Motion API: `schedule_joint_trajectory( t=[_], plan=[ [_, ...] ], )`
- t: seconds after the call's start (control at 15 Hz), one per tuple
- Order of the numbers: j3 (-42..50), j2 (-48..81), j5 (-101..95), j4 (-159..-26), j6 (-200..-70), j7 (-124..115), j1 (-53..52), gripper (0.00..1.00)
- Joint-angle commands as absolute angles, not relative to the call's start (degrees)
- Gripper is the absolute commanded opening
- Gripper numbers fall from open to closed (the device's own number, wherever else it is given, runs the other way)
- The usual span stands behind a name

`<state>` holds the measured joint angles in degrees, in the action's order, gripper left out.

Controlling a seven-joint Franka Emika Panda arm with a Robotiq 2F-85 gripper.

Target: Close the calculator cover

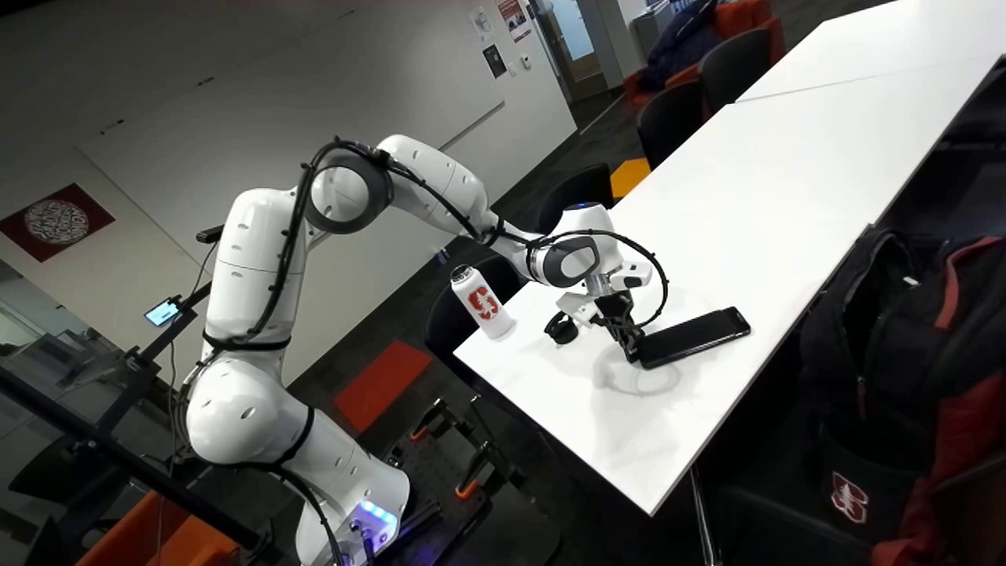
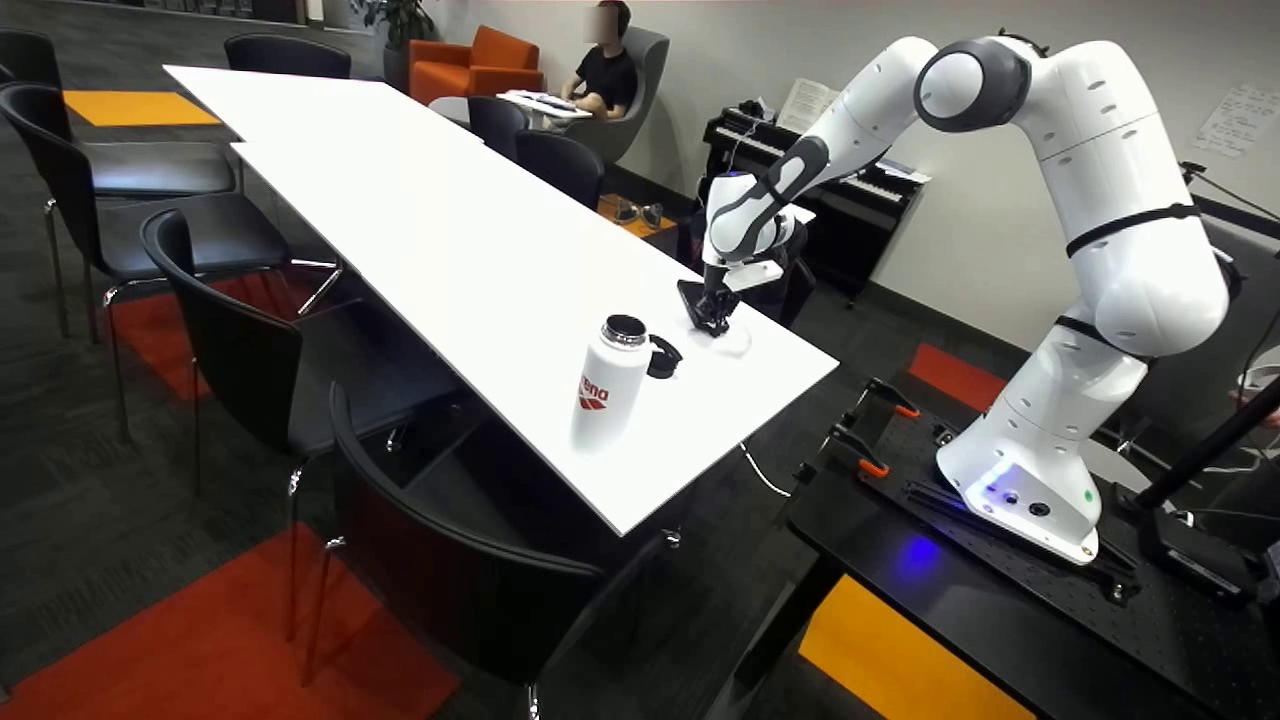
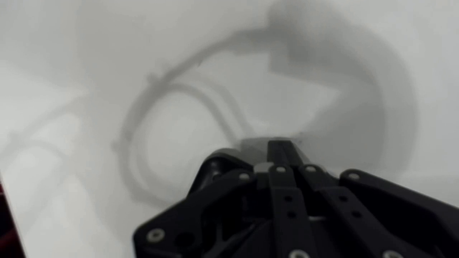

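Note:
The calculator, a flat black slab, lies on the white table (image 1: 786,196) in both exterior views (image 1: 684,339) (image 2: 690,293). Its cover seems to lie flat along the body. A seam crosses near the slab's far end (image 1: 731,321), but I cannot clearly tell cover from body. My gripper (image 1: 632,350) is low at the calculator's near end, pointing down. In an exterior view the gripper (image 2: 713,325) hides that end. In the wrist view the gripper's fingertips (image 3: 283,150) are together with nothing seen between them. A rounded dark corner of the calculator (image 3: 214,168) shows just beside them; contact is unclear.
A white bottle with red print stands upright near the table corner (image 1: 481,303) (image 2: 606,390). A round black lid (image 1: 561,328) (image 2: 662,358) lies between bottle and gripper. The table edge runs near the calculator. A black and red backpack (image 1: 872,338) is beyond that edge. Chairs (image 2: 250,340) line the table.

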<state>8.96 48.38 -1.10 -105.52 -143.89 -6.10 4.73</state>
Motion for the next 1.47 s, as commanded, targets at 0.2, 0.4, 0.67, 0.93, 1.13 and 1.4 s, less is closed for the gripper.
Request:
schedule_joint_trajectory(
  t=[0.2,0.4,0.67,0.93,1.13,1.4],
  plan=[
    [11.2,50.7,-0.9,-100.9,-145.6,-9.5,5.0,0.00],
    [11.7,51.4,-0.7,-99.4,-145.4,-11.0,5.2,0.00],
    [11.4,49.2,-1.2,-101.5,-143.9,-10.5,4.7,0.00],
    [11.5,44.5,-1.4,-106.1,-145.2,-9.9,4.3,0.00],
    [11.6,39.6,-1.2,-110.2,-147.3,-10.0,4.4,0.00],
    [12.2,33.4,-2.0,-115.6,-150.7,-10.3,4.0,0.00]
  ],
)
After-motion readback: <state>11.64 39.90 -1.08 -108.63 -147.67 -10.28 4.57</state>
